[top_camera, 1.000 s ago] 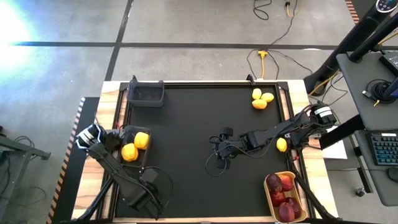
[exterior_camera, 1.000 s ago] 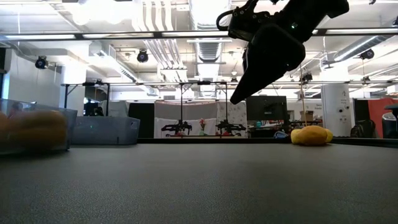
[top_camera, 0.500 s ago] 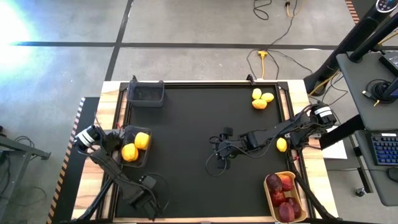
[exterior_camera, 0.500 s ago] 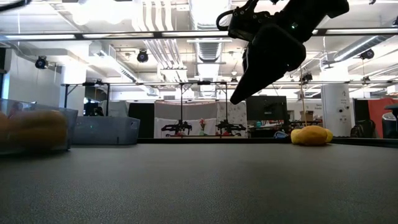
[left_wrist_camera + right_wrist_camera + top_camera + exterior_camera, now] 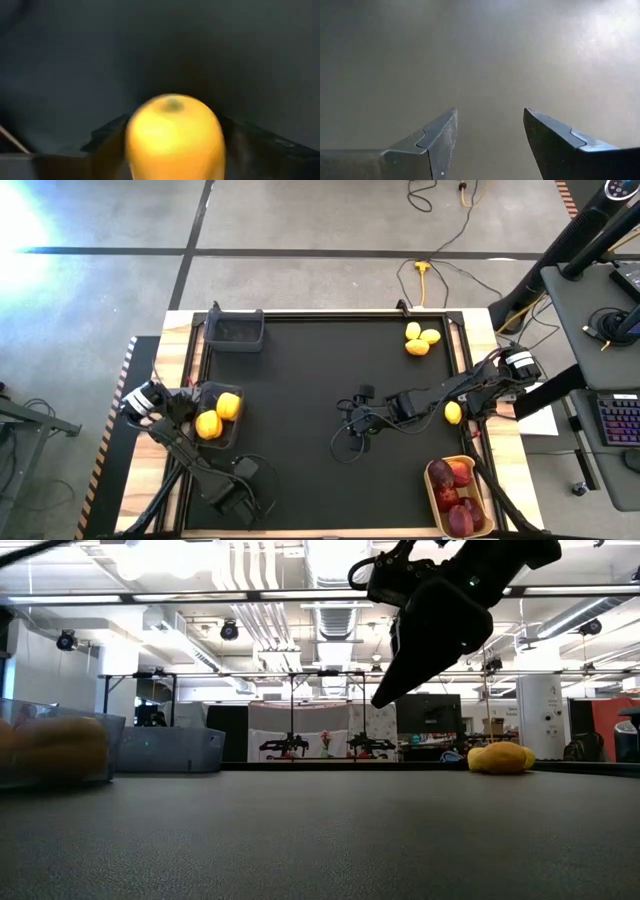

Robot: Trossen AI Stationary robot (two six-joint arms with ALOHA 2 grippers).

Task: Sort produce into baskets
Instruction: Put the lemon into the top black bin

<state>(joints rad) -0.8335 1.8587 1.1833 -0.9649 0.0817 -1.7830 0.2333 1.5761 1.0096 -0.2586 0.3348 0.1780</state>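
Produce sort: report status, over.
Right claw open, empty, above table centre. Left claw over table's front left corner, yellow fruit right before it. Yellow cluster and single lemon loose; red fruit in tan tray.

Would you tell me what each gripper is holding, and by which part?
The left gripper clamps a yellow fruit across its sides. The right gripper is open and holds nothing.

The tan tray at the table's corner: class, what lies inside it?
The tan tray holds several dark red fruits, packed close. Anything beneath them is covered, and their exact count is uncertain.
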